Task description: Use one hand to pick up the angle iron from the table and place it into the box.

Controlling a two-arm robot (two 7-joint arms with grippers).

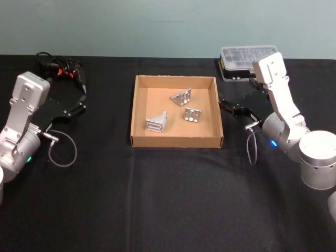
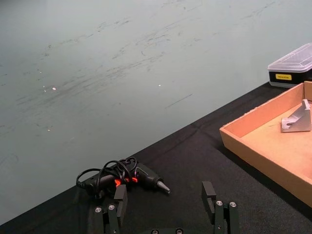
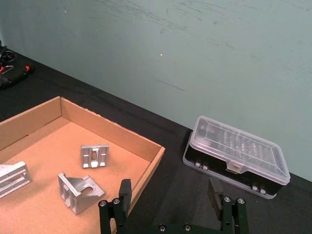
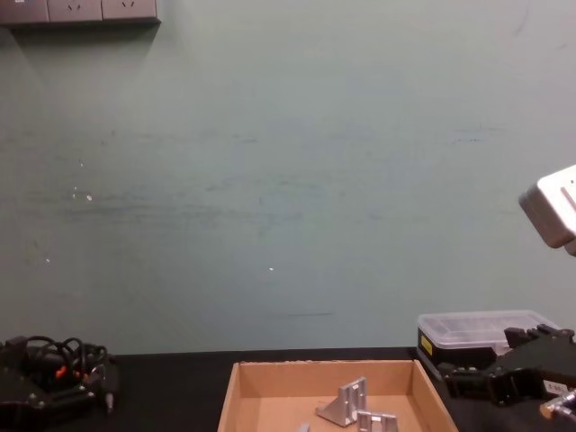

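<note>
Bare black table (image 1: 168, 199) lies closest to you, and you can see no angle iron left on it. All three angle irons sit inside the box (image 1: 176, 140): one near the front left (image 1: 157, 122), one toward the back (image 1: 181, 96) and one just right of centre (image 1: 192, 114), each apart from the others and lying on the cardboard floor. Your right gripper (image 1: 228, 105) hovers just beside the box's right wall, its fingers (image 3: 125, 192) spread with nothing between them; in the right wrist view the wall's corner sits just beyond them. Your left gripper (image 1: 80, 102) hangs well to the left of the box, fingers (image 2: 120, 199) likewise spread and empty, near the corded black tool (image 1: 60, 69). Behind the right arm sits the small black case with a clear lid (image 1: 247, 62). Judging from this, the placing step looks finished. Your next move calls only for drawing the right arm back clear of the wall without nudging the box.
</note>
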